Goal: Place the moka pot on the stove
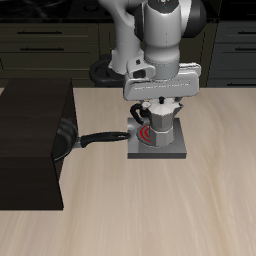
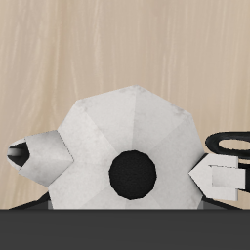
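- The gripper (image 1: 160, 108) hangs straight over the moka pot (image 1: 158, 125); the light mount of the pot's handle shows beside the pot's lid in the wrist view. How wide the fingers stand, and whether they grip the pot, cannot be told from either view.
- Just below the fingers, the pot's faceted silver lid fills the wrist view, its round black knob (image 2: 132, 174) in the middle and its spout pointing away from the handle.
- The pot stands upright on the stove (image 1: 160, 146), a flat grey plate; a bit of red coil shows beside the pot's base.
- Beside the stove, a black frying pan (image 1: 68, 142) leans at the large black box (image 1: 33, 145); its handle reaches toward the stove and ends just beside the stove's edge.
- The wooden table (image 1: 150, 215) lies bare nearer its front edge.
- No writing or labels can be read on anything.
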### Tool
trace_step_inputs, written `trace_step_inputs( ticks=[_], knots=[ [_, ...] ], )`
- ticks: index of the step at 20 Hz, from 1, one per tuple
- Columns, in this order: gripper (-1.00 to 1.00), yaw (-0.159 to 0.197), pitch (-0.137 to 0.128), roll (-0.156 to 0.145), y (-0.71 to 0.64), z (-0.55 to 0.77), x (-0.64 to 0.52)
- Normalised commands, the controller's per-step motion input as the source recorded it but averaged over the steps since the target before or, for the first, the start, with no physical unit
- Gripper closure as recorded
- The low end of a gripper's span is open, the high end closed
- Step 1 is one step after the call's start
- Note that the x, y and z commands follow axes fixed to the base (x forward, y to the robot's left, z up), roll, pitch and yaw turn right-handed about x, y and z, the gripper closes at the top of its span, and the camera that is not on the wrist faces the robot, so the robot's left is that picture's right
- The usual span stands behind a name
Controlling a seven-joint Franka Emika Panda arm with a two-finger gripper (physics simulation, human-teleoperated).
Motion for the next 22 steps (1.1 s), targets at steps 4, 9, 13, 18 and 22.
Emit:
trace_step_inputs(
  ticks=[4, 9, 13, 18, 22],
  knots=[
    [1.0, -0.035, 0.003, 0.02, -0.06, -0.07, -0.34],
    [1.0, 0.009, -0.003, 0.012, -0.06, -0.04, -0.22],
    [1.0, 0.0, -0.019, -0.02, -0.12, 0.02, -0.13],
    [1.0, 0.004, -0.005, -0.003, -0.06, -0.05, -0.09],
    [1.0, 0.007, -0.019, 0.0, -0.03, -0.04, -0.14]
  ],
)
